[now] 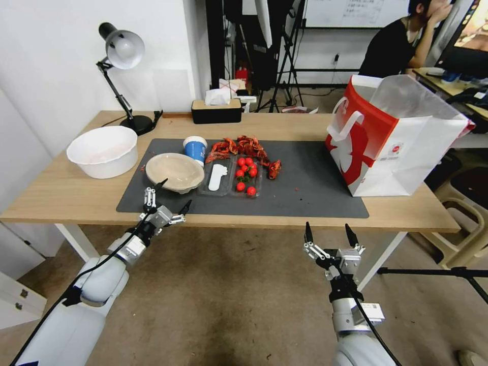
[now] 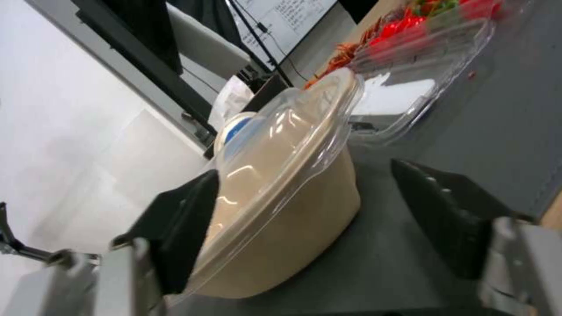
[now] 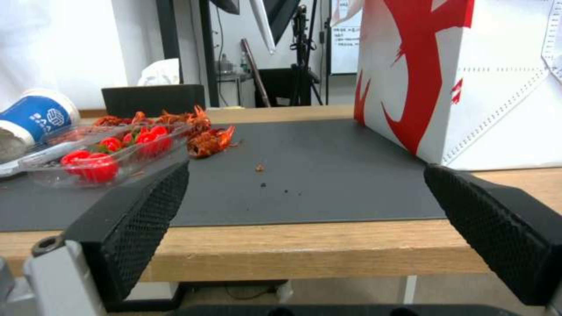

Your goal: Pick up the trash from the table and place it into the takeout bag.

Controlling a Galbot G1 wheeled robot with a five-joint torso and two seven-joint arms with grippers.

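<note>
A beige shallow bowl (image 1: 174, 172) under a clear lid sits at the mat's left end, with a blue-and-white paper cup (image 1: 195, 149) just behind it. Red crayfish shells (image 1: 244, 147) and a clear tray of cherry tomatoes (image 1: 245, 175) lie mid-mat. The takeout bag (image 1: 391, 137) stands open at the table's right end. My left gripper (image 1: 174, 194) is open at the bowl's near rim. In the left wrist view the bowl (image 2: 287, 219) lies between the spread fingers (image 2: 175, 228). My right gripper (image 1: 330, 235) hangs open just in front of the table's front edge, facing the mat and the bag (image 3: 468, 79).
A large white bowl (image 1: 103, 151) stands on the bare wood of the table (image 1: 61, 188) at the left. A black desk lamp (image 1: 122, 51) and a black tissue box (image 1: 216, 111) stand along the back edge. The dark mat (image 1: 305, 188) is bare between tray and bag.
</note>
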